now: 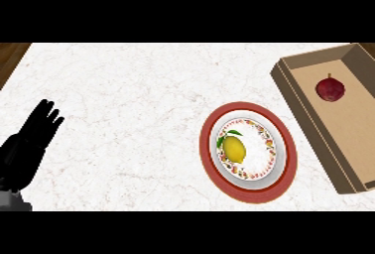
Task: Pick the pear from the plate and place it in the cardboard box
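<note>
Pear (233, 148) — yellow, green leaf at its far end — lies on the left part of the plate (249, 191), a red-rimmed plate right of centre on the marble table (132, 89). Box (344, 163) just right of the plate, open top; a dark red fruit (330, 89) sits in its far half. Left hand (33, 136) at the left edge — fingers straight and apart, holding nothing, well apart from the plate.
</note>
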Available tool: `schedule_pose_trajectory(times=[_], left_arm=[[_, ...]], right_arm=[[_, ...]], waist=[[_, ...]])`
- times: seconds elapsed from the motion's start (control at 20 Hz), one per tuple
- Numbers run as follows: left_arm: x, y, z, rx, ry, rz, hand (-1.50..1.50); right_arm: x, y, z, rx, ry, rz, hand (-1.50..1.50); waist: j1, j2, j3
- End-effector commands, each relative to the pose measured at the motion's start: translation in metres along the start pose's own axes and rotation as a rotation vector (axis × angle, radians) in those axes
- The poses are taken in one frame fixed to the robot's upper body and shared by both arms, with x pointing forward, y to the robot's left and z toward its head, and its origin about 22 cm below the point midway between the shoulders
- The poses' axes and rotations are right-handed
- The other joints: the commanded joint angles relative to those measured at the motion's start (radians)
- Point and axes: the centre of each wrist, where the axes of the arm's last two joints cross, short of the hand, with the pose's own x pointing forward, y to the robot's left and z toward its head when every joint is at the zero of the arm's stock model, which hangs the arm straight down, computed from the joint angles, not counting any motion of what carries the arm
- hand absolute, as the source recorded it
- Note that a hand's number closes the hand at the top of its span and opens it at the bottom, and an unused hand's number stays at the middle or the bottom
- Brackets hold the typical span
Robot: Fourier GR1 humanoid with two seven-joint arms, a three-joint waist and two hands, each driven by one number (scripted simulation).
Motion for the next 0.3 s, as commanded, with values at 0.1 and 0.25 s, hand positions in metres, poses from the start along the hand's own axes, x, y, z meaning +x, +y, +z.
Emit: schedule_pose_trajectory(times=[0.1, 0.25], left_arm=[[0.024, -0.002, -0.004, -0.005, 0.005, 0.003, 0.0], [0.001, -0.013, -0.003, -0.025, -0.004, 0.011, 0.0]], right_arm=[[-0.016, -0.026, 0.018, 0.034, -0.026, 0.002, -1.5], [-0.025, -0.05, 0.004, 0.015, -0.02, 0.009, -1.5]], waist=[[0.005, 0.001, 0.0], [0.006, 0.002, 0.0]])
